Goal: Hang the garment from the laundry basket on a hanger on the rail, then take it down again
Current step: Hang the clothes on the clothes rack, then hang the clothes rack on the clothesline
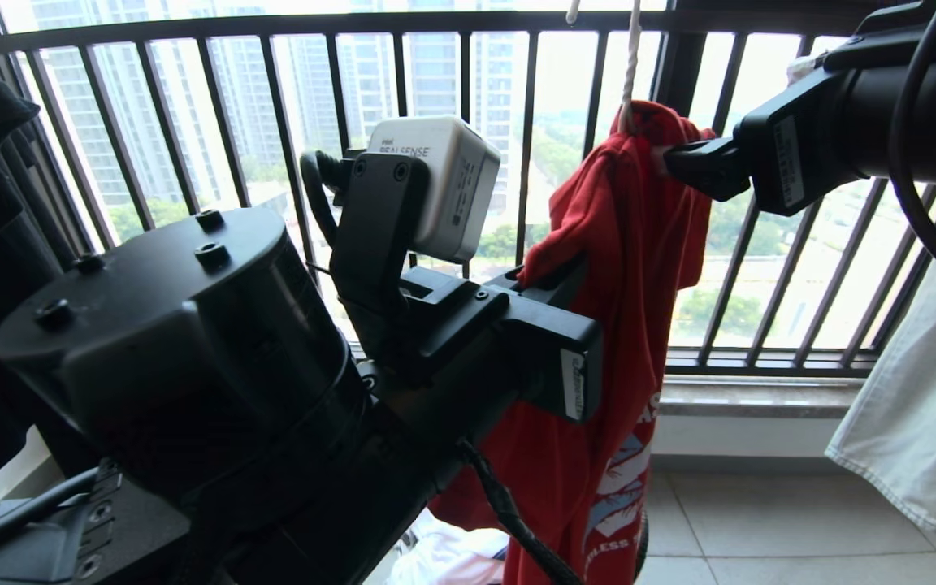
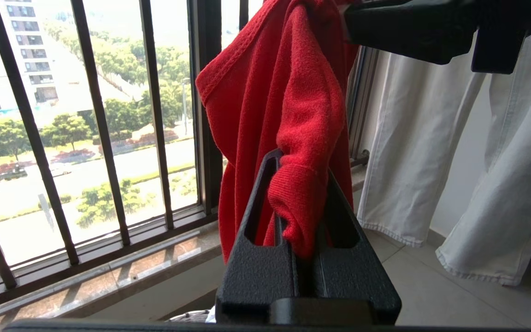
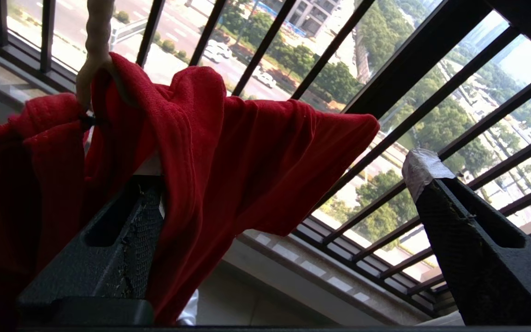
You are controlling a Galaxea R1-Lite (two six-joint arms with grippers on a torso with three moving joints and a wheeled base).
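Closest to the head camera, the left gripper (image 2: 300, 203) was clenched on a bunched fold of the red garment (image 1: 622, 268), roughly dead centre of the view. A bit further out, the garment hung bunched on the off-white hanger (image 1: 629, 73) up at 12 o'clock. The right gripper (image 3: 284, 203) came in from 2 o'clock by the shirt's top, spread wide, one finger (image 3: 109, 240) under the cloth. Behind it all stood the dark window railing (image 1: 468, 122).

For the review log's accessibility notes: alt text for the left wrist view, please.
The left gripper has its jaws shut on a bunched fold of the red T-shirt, which hangs before a dark barred window railing. White garments hang beside it.
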